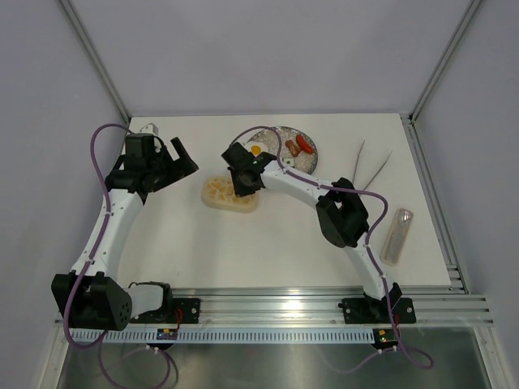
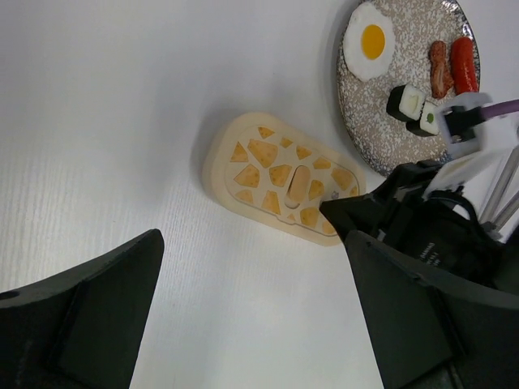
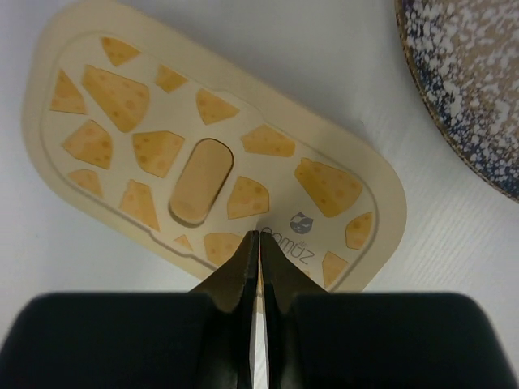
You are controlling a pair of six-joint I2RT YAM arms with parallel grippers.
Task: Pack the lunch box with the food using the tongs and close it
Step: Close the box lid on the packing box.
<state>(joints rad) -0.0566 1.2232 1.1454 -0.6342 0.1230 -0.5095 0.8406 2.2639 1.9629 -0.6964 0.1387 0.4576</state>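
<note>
On the bench's near-middle, the lunch box (image 1: 217,193) is kept shut under its cheese-print lid (image 3: 203,154), contents hidden. The right hand (image 3: 258,245), closed and empty, is poised at the lid edge, probably to open it. The left hand (image 2: 251,324) is spread wide, empty. Farther back, fried egg (image 2: 369,40), sausages (image 2: 454,65) and sushi rolls (image 2: 409,101) are staged on the speckled plate (image 2: 381,142). The tongs (image 1: 358,158) lie unused beside it.

Lab robot cell — grey panel walls (image 1: 243,57), aluminium rail (image 1: 284,306).

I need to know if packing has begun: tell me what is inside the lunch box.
Not visible: the cheese-patterned lid covers the lunch box. The fried egg, sausages and sushi rolls lie on the plate.
</note>
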